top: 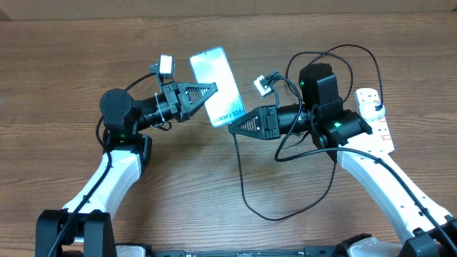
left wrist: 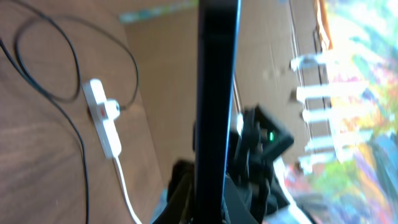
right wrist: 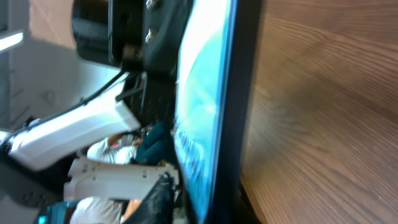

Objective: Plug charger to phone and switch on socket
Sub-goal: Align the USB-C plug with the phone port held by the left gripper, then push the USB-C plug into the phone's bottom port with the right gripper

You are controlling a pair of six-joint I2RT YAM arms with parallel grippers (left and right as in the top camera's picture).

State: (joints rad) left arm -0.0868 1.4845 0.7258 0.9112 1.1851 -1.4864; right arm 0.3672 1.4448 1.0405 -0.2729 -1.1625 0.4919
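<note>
This looks like a robotics lab: a left robot arm (top: 107, 178) and a right robot arm (top: 389, 175), white and black with green lamps lit, stand at a plain wooden table (top: 64, 78), a brown cardboard screen (left wrist: 168, 74) closes off its far side, and a phone (top: 214, 78), a white power strip (top: 370, 106) and a loose black cable (top: 240, 168) are the props

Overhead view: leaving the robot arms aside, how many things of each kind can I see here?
phone: 1
black charger cable: 1
white power strip: 1
Total: 3
</note>
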